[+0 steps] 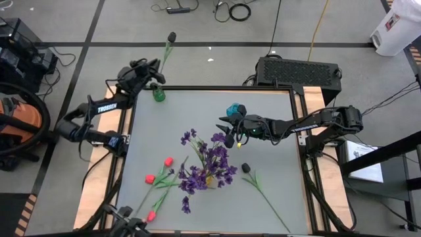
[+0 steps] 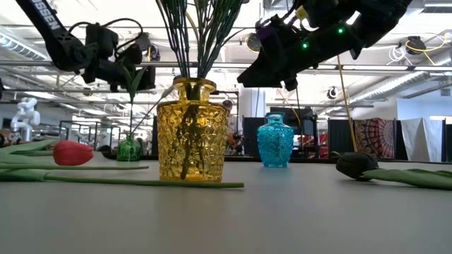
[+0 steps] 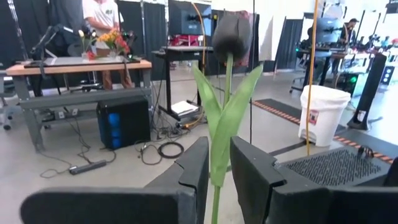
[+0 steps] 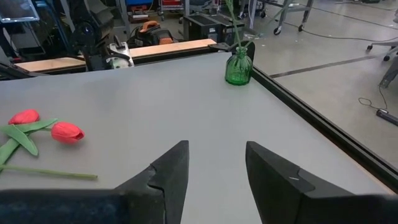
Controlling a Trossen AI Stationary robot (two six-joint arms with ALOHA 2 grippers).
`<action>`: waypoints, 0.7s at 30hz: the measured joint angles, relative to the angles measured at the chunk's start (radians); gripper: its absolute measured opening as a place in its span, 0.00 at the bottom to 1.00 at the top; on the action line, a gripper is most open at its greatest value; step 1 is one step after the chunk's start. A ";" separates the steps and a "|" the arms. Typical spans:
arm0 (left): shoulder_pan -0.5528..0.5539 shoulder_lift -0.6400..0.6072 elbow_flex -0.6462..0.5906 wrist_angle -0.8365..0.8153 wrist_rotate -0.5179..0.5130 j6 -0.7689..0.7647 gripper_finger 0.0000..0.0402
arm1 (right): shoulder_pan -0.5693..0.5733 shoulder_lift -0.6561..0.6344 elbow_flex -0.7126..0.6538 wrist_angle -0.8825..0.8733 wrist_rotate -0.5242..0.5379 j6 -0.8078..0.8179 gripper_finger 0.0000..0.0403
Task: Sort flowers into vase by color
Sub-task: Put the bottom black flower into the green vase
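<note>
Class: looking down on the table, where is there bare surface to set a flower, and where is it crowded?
Bare: the stretch between the green vase and the purple sprays, and the corner past the blue vase. Crowded: the purple sprays, the red tulips beside them.

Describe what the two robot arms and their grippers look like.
Both arms are dark, jointed and slim. The left arm carries white TROSSEN lettering on one link and a small pale label nearer its base. The right arm shows small green lights near its wrist. The left gripper and the right gripper each have two broad, blocky black fingers.
</note>
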 joint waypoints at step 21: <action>0.075 -0.168 0.105 -0.206 0.004 -0.009 0.18 | -0.018 0.000 0.000 0.057 -0.001 0.010 0.37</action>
